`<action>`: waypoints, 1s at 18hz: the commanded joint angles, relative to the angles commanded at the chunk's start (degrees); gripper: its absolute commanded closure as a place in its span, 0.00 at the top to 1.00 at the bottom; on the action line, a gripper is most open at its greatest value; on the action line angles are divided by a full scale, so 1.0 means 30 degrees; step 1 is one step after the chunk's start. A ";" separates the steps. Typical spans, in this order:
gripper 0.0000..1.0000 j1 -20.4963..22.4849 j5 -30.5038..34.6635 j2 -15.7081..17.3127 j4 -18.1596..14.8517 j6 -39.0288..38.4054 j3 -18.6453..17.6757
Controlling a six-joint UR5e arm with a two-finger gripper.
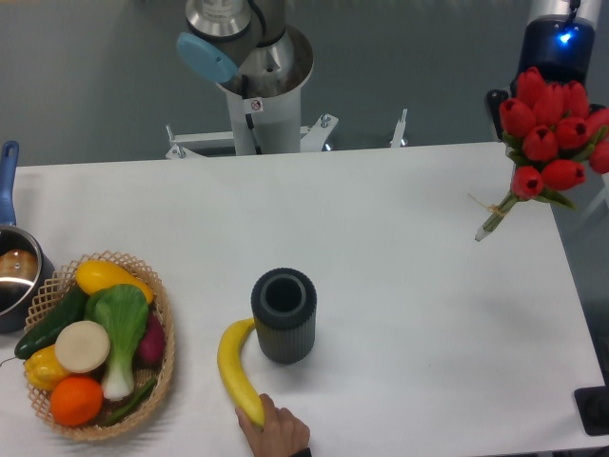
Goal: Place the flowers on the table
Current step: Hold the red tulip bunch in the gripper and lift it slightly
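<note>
Where the near edge of the table [400,381] cuts the frame, a human hand [276,433] reaches in from below, its fingers on the lower tip of a yellow banana [233,367]. The banana lies curved on the white top, its upper end touching the base of a dark ribbed cylindrical vase [284,314] that stands upright, open mouth up.

Near left: a wicker basket [164,357] holding produce: an orange, yellow pepper, cucumber, a pale round slice, a green leafy vegetable, something purple, a yellow squash. Just left of the basket, a metal pot [13,271] with a blue handle, partly cut off by the frame edge.

A black object [595,411] sits at the near right corner, at the table edge; can't tell what it is.

Farther back on the right, the flowers [550,138] are held in the air over the right edge of the table, red buds up, stems angled down-left with the tied stem end hanging above the surface, not touching it. The gripper [557,67] is behind the buds, blue light showing; the blooms hide the fingers, so jaw width can't be read. The bunch hangs from there.

Far back centre: the arm's base column [257,86], past the table's far edge.
</note>
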 joint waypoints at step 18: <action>0.38 -0.1959 0.8341 0.0382 -0.0117 -0.0059 -0.0147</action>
